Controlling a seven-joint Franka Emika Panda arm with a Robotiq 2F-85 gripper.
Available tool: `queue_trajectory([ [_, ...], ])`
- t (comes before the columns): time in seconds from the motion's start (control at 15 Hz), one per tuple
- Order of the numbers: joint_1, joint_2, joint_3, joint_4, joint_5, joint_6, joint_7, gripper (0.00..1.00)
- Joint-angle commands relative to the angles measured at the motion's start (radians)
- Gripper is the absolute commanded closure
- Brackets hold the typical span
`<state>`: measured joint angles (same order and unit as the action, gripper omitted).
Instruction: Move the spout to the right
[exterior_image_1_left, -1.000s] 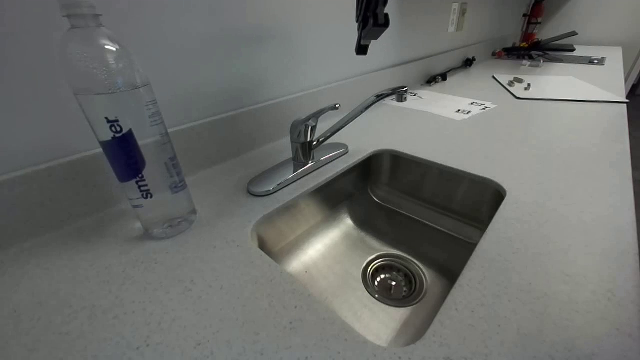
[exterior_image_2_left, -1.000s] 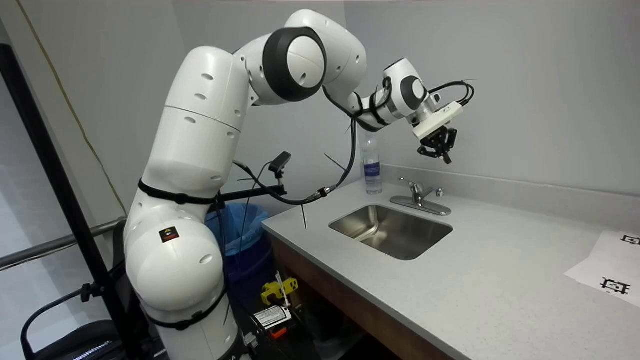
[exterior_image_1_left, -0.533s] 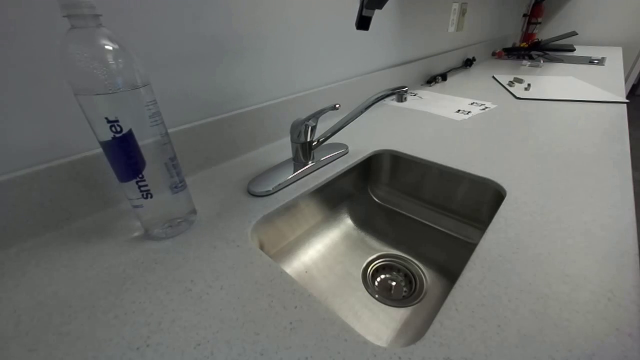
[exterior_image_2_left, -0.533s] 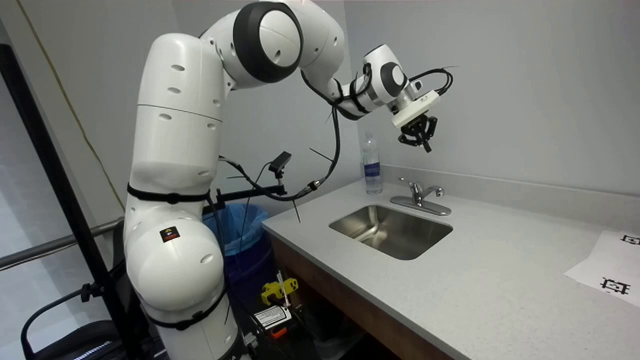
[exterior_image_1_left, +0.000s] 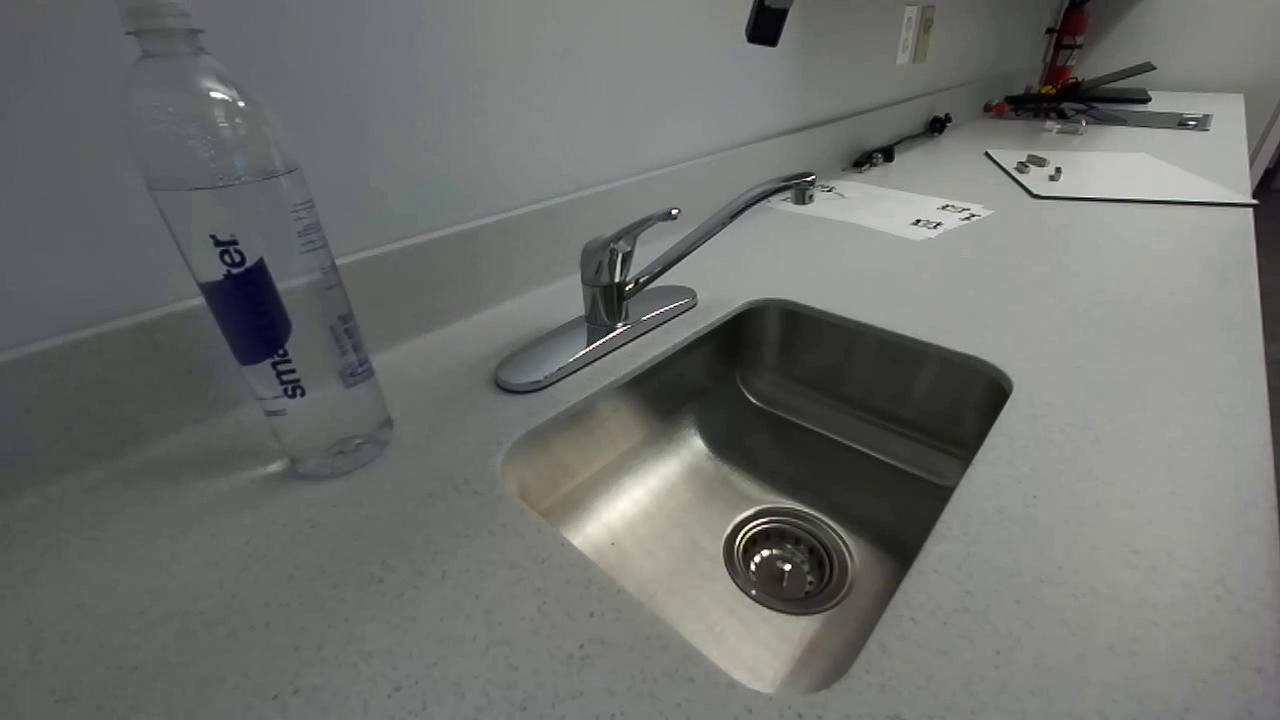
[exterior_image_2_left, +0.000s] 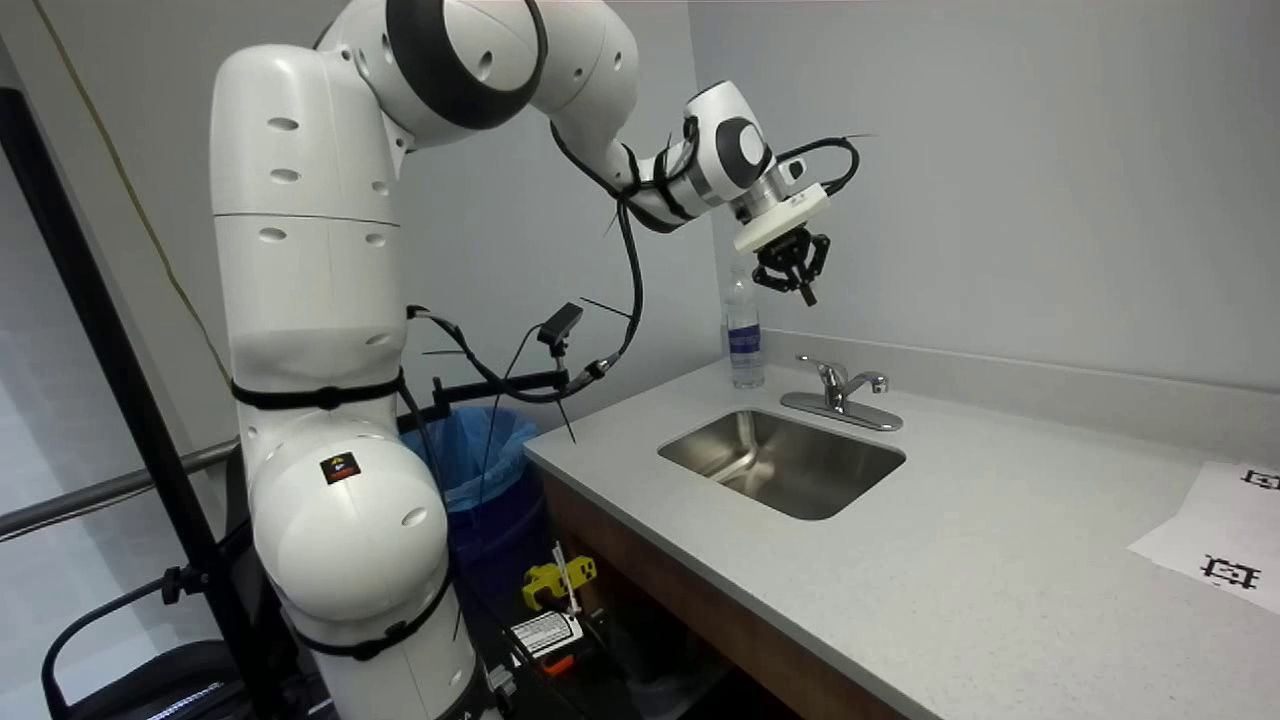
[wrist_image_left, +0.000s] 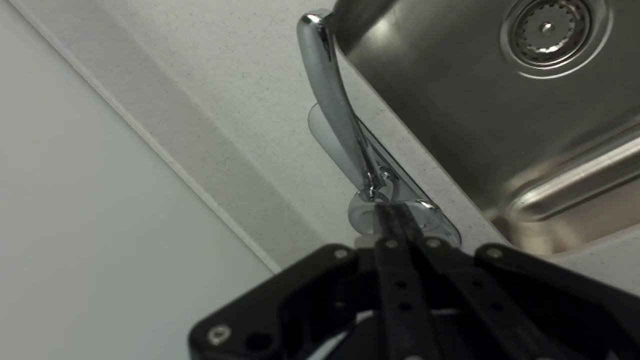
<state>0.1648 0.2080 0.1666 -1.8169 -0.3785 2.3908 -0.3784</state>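
The spout (exterior_image_1_left: 720, 225) is a slim chrome tube, gently arched, reaching along the counter beside the sink with its tip turned down. It also shows in an exterior view (exterior_image_2_left: 866, 382) and in the wrist view (wrist_image_left: 332, 95). The lever handle (exterior_image_1_left: 642, 228) sits on top of the faucet body; it also shows in the wrist view (wrist_image_left: 427, 212), partly behind my fingers. My gripper (exterior_image_2_left: 808, 298) is shut and empty, in the air above and apart from the faucet. Only its dark end (exterior_image_1_left: 768, 25) shows at the top edge of an exterior view. In the wrist view the fingertips (wrist_image_left: 393, 206) are together.
A sink basin (exterior_image_1_left: 900, 345) lies in front of the faucet. A tall water bottle (exterior_image_1_left: 265, 300) stands near the backsplash, also in an exterior view (exterior_image_2_left: 744, 335). Marker sheets (exterior_image_1_left: 880, 205) and a white board (exterior_image_1_left: 1120, 178) lie farther along. The wall (exterior_image_2_left: 1000, 200) is behind the faucet.
In an exterior view, my gripper has moved left and slightly up, away from the wall side. It has risen toward the top edge elsewhere. The spout and lever have not moved.
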Motion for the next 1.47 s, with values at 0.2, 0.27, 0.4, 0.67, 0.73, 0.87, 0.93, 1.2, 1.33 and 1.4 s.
queue_trajectory([
  [0.2, 0.004, -0.153, 0.028, -0.172, 0.081, 0.042, -0.003, 0.43],
  [0.27, 0.005, -0.168, 0.032, -0.183, 0.09, 0.046, -0.006, 0.37],
  [0.4, 0.006, -0.195, 0.034, -0.207, 0.095, 0.051, -0.002, 0.21],
  [0.67, 0.005, -0.245, 0.028, -0.243, 0.073, 0.05, 0.005, 0.0],
  [0.73, 0.004, -0.256, 0.026, -0.249, 0.073, 0.046, 0.002, 0.0],
  [0.87, 0.003, -0.278, 0.022, -0.264, 0.072, 0.043, 0.003, 0.0],
  [0.93, 0.002, -0.287, 0.019, -0.27, 0.072, 0.041, 0.002, 0.0],
  [1.2, 0.0, -0.323, 0.01, -0.289, 0.066, 0.03, 0.003, 0.0],
  [1.33, 0.006, -0.275, 0.014, -0.246, 0.07, 0.018, 0.003, 0.0],
  [1.4, 0.006, -0.274, 0.014, -0.246, 0.07, 0.018, 0.003, 0.0],
])
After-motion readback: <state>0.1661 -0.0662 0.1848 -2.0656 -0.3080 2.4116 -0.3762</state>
